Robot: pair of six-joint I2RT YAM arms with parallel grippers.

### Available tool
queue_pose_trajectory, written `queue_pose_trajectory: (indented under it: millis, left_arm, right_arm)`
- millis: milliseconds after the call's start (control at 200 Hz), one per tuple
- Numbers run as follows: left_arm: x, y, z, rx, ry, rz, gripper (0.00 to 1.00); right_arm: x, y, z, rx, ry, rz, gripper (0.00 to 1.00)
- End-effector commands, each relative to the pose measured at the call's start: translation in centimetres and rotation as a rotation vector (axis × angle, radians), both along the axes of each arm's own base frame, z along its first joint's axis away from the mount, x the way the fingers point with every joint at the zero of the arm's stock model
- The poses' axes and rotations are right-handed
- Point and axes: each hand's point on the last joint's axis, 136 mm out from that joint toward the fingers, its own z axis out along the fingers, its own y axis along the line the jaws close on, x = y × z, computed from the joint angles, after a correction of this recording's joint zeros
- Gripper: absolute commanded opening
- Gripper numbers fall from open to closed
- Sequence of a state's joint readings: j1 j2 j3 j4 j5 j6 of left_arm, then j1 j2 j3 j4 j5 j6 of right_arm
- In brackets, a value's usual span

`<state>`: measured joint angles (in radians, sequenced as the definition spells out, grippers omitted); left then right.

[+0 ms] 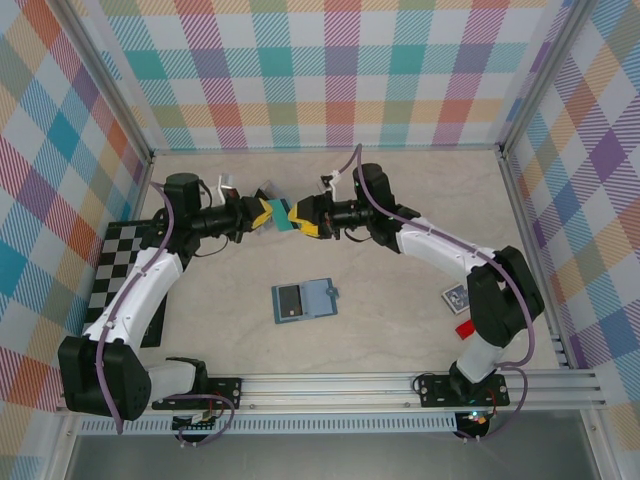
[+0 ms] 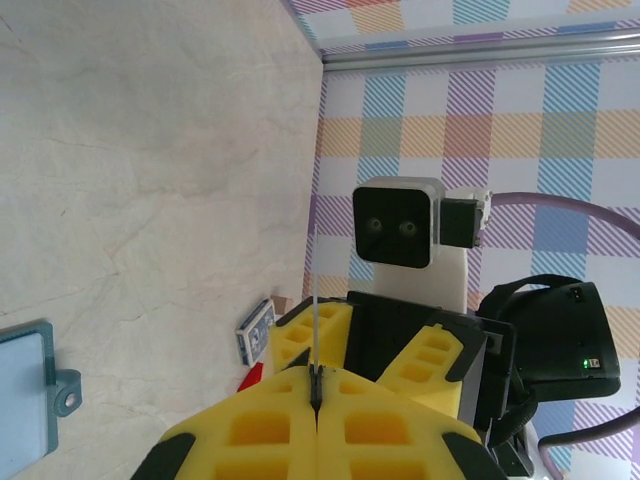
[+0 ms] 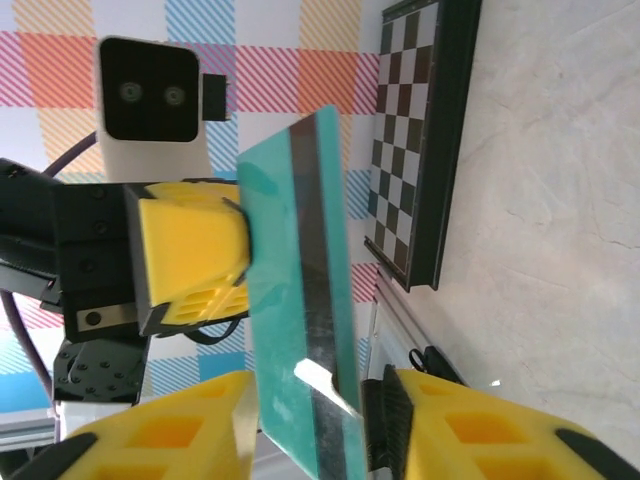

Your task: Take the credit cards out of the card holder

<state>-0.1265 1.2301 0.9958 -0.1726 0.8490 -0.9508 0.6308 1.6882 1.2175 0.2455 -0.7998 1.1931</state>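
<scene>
A teal credit card (image 3: 298, 290) with a dark stripe hangs in mid-air between the two grippers (image 1: 287, 222). My left gripper (image 2: 316, 385) is shut on one end of it; in the left wrist view the card (image 2: 315, 320) shows edge-on as a thin line. My right gripper (image 3: 310, 405) is open, its yellow fingers (image 3: 470, 425) flanking the card's other end. The card holder (image 1: 305, 300) lies open and flat on the table below, slate-teal, with its small tab to the right. Its corner (image 2: 25, 395) sits at the left edge of the left wrist view.
A small blue patterned box (image 1: 456, 297) and a red piece (image 1: 465, 328) lie near the right arm's base. A black-and-white checkerboard (image 1: 120, 270) lies along the left side. Plaid walls enclose the table, and an aluminium rail (image 1: 400, 385) runs along the front.
</scene>
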Motion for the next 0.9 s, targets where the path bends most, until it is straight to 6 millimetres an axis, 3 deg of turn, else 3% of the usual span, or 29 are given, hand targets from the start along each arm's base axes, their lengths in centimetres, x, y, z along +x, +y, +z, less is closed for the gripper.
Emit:
queue_pose_trajectory:
  millis: [0,245,305,395,510,740,895]
  left_arm:
    - [0.0,0.4,0.4,-0.022,-0.023,-0.004,0.00]
    - [-0.3,0.8,-0.6,0.012,0.009,0.011,0.00]
    - [-1.0,1.5,-1.7,0.079,0.054,0.029,0.15]
    - [-2.0,3.7,-3.7,0.252,0.123,0.095,0.46]
    - [-3.3,6.4,-6.0,0.410,0.189,0.162,0.74]
    - [-5.5,11.0,-10.1,0.616,0.281,0.285,1.00]
    - [-6.8,12.4,-11.3,0.689,0.305,0.320,1.00]
  right_arm:
    - [-0.5,0.2,1.3,0.051,-0.017,0.034,0.33]
    - [-0.3,0.2,0.7,-0.001,-0.036,0.025,0.04]
    - [-0.2,0.2,0.3,-0.034,-0.052,0.021,0.00]
    - [0.0,0.3,-0.2,-0.129,-0.119,0.017,0.00]
    - [0.5,0.5,-1.4,-0.289,-0.247,0.028,0.00]
    - [4.5,1.5,-4.5,-0.556,-0.512,0.034,0.00]
    - [7.2,3.2,-6.8,-0.644,-0.612,0.066,0.00]
